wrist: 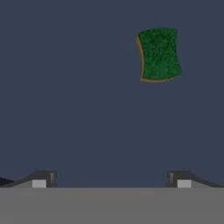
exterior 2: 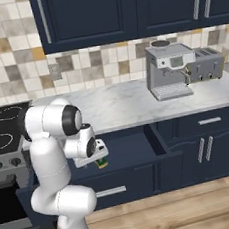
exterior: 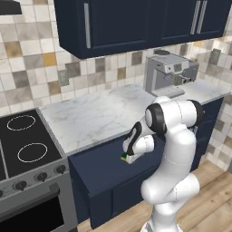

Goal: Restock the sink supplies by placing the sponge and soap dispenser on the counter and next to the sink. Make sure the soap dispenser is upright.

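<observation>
- Here, the claw (wrist: 111,179) hangs over an open navy drawer (exterior 2: 135,147), its two tips spread wide with nothing between them.
- The sponge (wrist: 159,54) lies flat on the drawer floor, green face up, a yellow edge showing, well apart from the tips.
- From the base views, the arm bends low before the marble table (exterior: 99,115), a coffee machine (exterior 2: 168,70) standing at the wall.
</observation>
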